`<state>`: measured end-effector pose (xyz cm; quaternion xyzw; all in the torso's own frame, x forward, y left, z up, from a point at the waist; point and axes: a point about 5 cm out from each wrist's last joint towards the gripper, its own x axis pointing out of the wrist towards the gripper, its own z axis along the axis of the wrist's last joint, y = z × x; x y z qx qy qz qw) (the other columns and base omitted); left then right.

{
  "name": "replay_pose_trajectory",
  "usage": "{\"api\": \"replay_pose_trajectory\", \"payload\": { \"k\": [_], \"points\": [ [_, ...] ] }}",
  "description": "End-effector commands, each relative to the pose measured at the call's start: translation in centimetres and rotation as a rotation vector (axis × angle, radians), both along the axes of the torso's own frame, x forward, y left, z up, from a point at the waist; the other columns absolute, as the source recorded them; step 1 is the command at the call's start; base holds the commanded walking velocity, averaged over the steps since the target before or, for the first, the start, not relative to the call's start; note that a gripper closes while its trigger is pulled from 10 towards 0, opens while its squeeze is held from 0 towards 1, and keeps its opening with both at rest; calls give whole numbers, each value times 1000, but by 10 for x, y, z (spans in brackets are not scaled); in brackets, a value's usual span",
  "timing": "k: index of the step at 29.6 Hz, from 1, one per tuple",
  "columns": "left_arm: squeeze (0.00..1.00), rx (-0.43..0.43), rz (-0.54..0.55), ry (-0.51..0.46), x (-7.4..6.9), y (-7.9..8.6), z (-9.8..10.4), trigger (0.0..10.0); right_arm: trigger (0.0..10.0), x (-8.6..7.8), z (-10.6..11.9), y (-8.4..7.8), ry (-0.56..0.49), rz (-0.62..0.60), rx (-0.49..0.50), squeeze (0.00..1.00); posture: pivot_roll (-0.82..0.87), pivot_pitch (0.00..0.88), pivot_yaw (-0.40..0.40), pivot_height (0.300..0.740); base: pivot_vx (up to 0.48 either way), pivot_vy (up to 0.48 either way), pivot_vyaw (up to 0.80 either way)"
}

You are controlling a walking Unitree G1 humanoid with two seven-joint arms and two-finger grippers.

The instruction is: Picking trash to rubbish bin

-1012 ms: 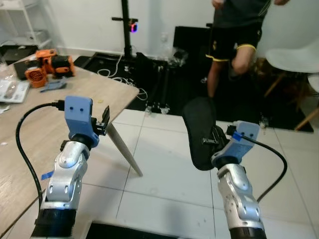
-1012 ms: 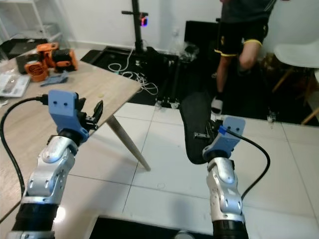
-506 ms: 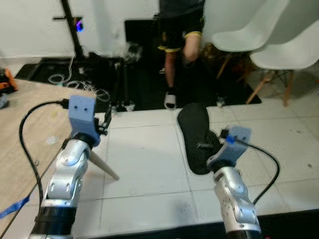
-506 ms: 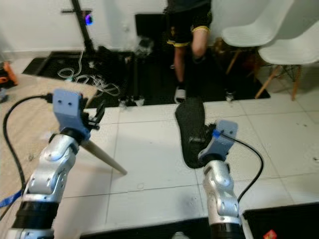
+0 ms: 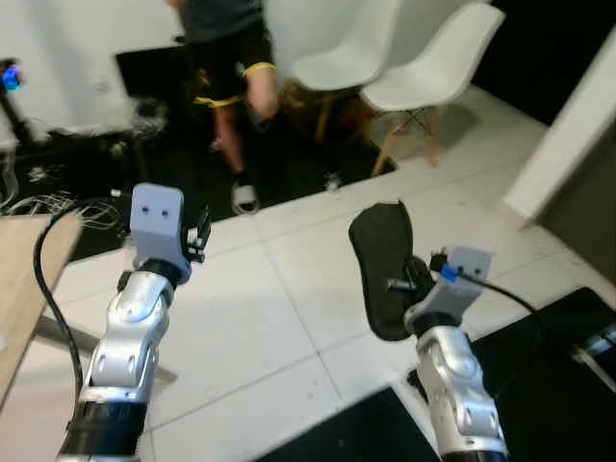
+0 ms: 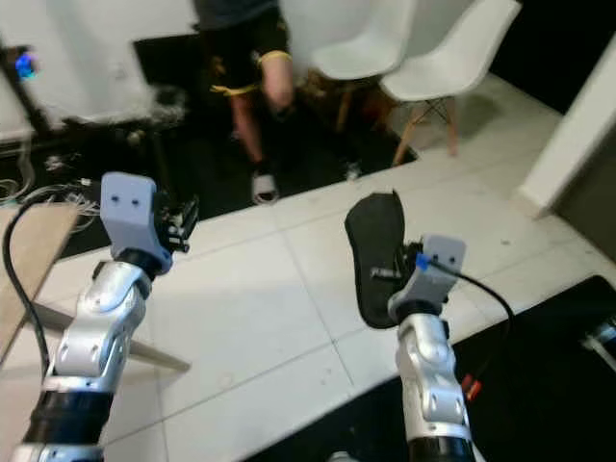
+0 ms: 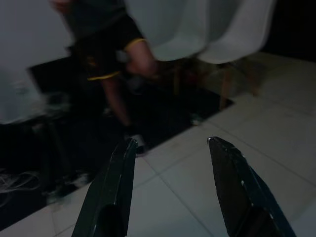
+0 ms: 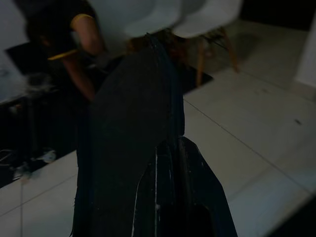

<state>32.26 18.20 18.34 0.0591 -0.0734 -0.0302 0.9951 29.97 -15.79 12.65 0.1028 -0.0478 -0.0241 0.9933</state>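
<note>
Fingers of my right gripper [image 5: 399, 285] pinch the black insole [image 5: 381, 269] upright above the floor; my left fingers [image 7: 116, 185] are spread, empty. No bin is visible, so I should grip firmly while turning, avoiding the person [image 5: 226, 67] ahead.

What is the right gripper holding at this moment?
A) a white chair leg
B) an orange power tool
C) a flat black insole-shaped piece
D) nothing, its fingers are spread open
C: the right gripper is closed on a flat black insole-shaped piece that stands up in front of it above the white tile floor, while the left gripper is open and carries nothing.
</note>
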Motion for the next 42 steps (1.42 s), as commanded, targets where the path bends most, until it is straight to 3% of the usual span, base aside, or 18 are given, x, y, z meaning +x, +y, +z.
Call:
{"api": "replay_pose_trajectory", "payload": {
  "k": [1, 20, 22, 28, 32, 42],
  "points": [
    [0, 13, 15, 16, -2, 3, -4, 10000, 10000, -2, 0, 1, -6, 0, -3, 0, 5, 140, 29, 740, 0, 0, -800],
    [0, 26, -5, 13, 8, 4, 4, 10000, 10000, 3, 3, 8, -17, -2, 14, 0, 9, 119, 67, 740, 0, 0, -800],
    [0, -29, 33, 25, 9, 10, 1, 10000, 10000, 4, 4, 9, -21, 5, 10, 0, 1, 107, 66, 740, 0, 0, -800],
    [0, -68, 92, 29, 8, 17, -4, 10000, 10000, 7, 3, 12, -17, 33, 3, 0, 4, 97, 35, 740, 0, 0, -800],
    [0, -145, 100, 111, 3, 23, -19, 10000, 10000, 8, -3, 15, -1, 52, -8, 0, -4, 99, 19, 740, 0, 0, -800],
    [0, -116, 102, 125, -7, 23, -36, 10000, 10000, 4, -24, 3, 55, 4, -37, 0, -9, 94, 6, 740, 0, 0, -800]
  ]
}}
